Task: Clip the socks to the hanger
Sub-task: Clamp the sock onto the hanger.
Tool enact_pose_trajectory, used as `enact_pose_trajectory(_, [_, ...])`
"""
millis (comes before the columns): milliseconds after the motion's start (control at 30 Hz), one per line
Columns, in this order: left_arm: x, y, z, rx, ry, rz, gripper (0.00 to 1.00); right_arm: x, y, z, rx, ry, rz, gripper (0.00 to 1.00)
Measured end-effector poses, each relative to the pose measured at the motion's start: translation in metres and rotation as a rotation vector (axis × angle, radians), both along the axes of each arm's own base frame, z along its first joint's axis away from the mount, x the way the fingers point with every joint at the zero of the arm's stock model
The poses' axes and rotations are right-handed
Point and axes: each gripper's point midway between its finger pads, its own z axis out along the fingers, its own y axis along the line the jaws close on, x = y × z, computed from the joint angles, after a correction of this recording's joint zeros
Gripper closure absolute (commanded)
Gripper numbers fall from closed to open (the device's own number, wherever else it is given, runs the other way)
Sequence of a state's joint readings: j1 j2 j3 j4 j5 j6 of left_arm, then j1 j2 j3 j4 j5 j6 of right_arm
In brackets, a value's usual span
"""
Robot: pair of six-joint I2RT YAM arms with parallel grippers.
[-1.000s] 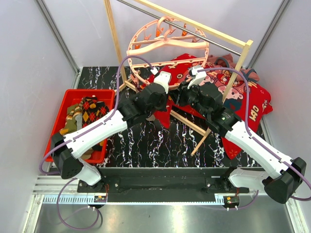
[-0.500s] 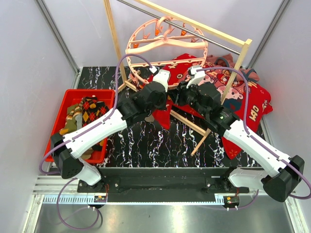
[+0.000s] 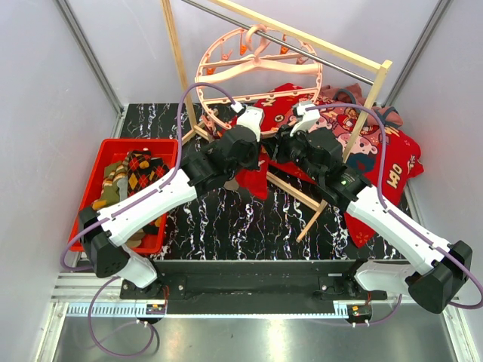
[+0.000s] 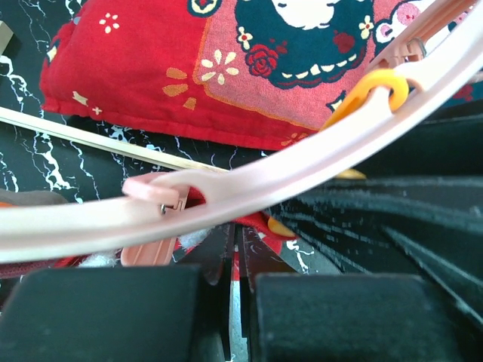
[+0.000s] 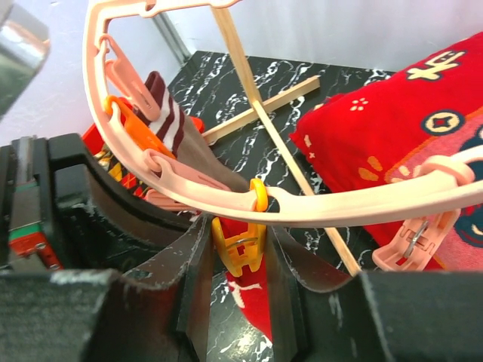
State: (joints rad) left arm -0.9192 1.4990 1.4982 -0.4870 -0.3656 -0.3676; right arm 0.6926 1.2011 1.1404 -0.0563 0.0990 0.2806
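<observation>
Hanger (image 5: 339,207) is hung by its hook on the metal rod (image 3: 339,64) of the wooden rack (image 3: 177,60), over the back of the surface (image 3: 226,219). The ring is tilted and its long axis runs left-right in the top view. The near rim is seen crossing both wrist views.

Left claw (image 4: 235,256) is nearly closed just under the rim, with the red sock (image 5: 253,313) pinched at the tips. The sock is hung downward, long axis roughly vertical.

Right claw (image 5: 238,241) is nearly closed, and the yellow clip (image 5: 235,253) on the near rim is squeezed between its fingers.

A striped sock (image 5: 162,113) is clipped further round the ring. Other socks (image 3: 136,173) are piled in the red bin (image 3: 106,151) at left.

Versus a second ago, the ring is raised slightly. The arms are hardly shifted.
</observation>
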Motion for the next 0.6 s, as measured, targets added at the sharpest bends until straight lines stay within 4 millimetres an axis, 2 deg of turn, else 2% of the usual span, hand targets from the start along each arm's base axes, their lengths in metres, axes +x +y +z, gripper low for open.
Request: enact_pose_trajectory(600, [-0.011, 0.0, 0.014, -0.05, 0.008, -0.034, 1.0, 0.004, -0.005, -0.003, -0.014, -0.008, -0.036, 1.0])
